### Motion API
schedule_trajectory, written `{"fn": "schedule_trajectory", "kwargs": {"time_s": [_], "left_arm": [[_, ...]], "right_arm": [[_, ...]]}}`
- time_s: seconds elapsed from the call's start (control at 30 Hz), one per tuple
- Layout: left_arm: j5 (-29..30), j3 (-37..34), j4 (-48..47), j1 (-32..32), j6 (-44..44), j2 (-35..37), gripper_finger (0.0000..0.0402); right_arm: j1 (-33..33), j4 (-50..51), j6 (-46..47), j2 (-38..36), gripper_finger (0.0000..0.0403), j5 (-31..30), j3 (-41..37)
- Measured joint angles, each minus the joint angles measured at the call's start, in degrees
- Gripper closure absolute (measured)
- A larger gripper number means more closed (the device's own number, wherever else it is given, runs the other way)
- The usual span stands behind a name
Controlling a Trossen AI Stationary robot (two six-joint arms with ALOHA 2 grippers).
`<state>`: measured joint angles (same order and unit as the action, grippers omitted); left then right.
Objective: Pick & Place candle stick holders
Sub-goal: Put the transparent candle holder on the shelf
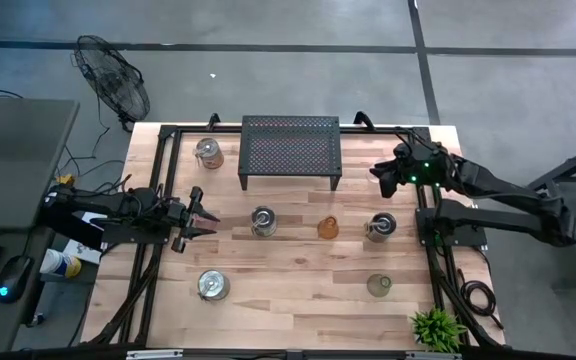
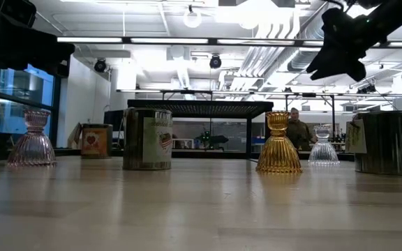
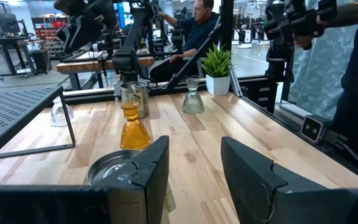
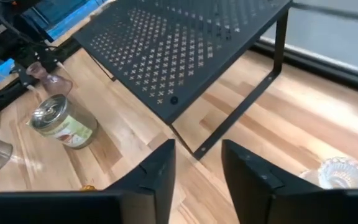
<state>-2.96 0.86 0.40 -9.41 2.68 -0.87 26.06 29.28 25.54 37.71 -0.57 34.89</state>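
Several candle stick holders stand upright on their bases on the wooden table among silvery tin cans: an amber glass one [image 1: 328, 228] and a greenish one [image 1: 379, 285]. The low view also shows a pink glass holder [image 2: 32, 139] and a clear one [image 2: 323, 146]. My left gripper [image 1: 200, 213] stays level at the table's left, open, with a silvery tin can just ahead of it. My right gripper [image 1: 380, 178] hangs in the air by the black stand's right end, tilted down, open and empty [image 4: 197, 162].
The black perforated stand [image 1: 290, 150] stands at the far middle, with a clear holder [image 4: 344, 171] by its leg. A small green potted plant [image 1: 436, 328] sits at the near right corner. Bare wood lies along the near edge. A person [image 3: 197, 28] sits beyond the table.
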Motion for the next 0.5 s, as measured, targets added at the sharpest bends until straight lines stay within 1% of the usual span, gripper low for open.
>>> {"fn": "schedule_trajectory", "kwargs": {"time_s": [0.13,0.3,0.4,0.5], "left_arm": [[0.0,-0.02,0.0,0.0,0.0,-0.01,0.0259],[0.0,-0.01,0.0,0.0,0.0,-0.01,0.0259],[0.0,0.01,0.0,0.0,0.0,0.0,0.0259],[0.0,0.01,0.0,0.01,0.0,-0.01,0.0259]], "right_arm": [[2.03,-0.58,0.57,1.91,0.0256,4.04,0.01],[4.18,-1.9,1.47,3.77,0.0254,7.17,0.02],[4.75,-3.88,1.43,4.74,0.0259,7.82,0.02],[4.75,-3.05,-0.1,6.32,0.0264,6.88,2.0]]}}
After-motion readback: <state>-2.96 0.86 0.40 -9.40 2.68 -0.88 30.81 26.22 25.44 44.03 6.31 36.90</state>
